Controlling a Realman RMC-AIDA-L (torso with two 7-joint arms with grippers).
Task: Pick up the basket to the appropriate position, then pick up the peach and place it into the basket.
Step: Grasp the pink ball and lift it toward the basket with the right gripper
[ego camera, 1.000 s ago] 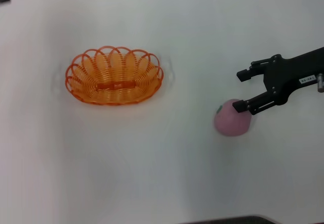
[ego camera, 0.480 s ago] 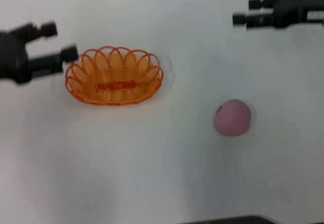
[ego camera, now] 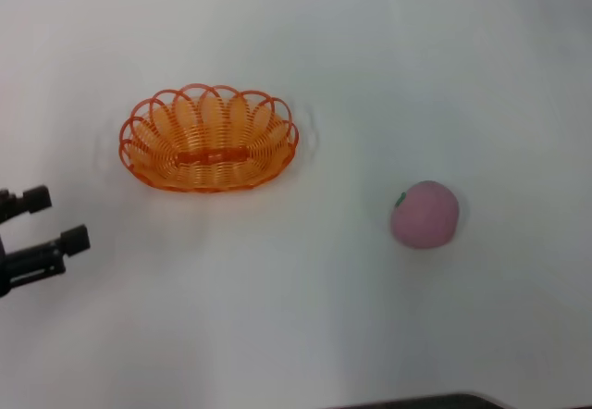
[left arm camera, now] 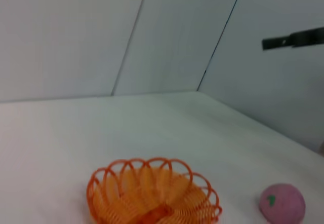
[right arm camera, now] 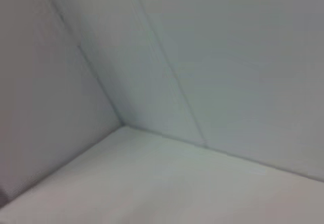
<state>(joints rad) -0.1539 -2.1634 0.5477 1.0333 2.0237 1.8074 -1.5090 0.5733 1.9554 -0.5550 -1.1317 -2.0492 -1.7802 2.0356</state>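
An oval orange open-weave plastic basket [ego camera: 209,149] and round pink peach [ego camera: 425,214] are set well apart on a plain white tabletop [ego camera: 305,316], backed by pale wall panels [left arm camera: 167,31]; the left gripper [ego camera: 54,219] is held with jaws apart and empty.

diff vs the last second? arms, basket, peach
The right hand, which was open beside the peach a second ago, rose away toward the far side and is now out of the head view, having let go of nothing. The left hand came in beside the basket, then pulled back to the near left edge, open and empty. Basket and peach stayed put on the table.
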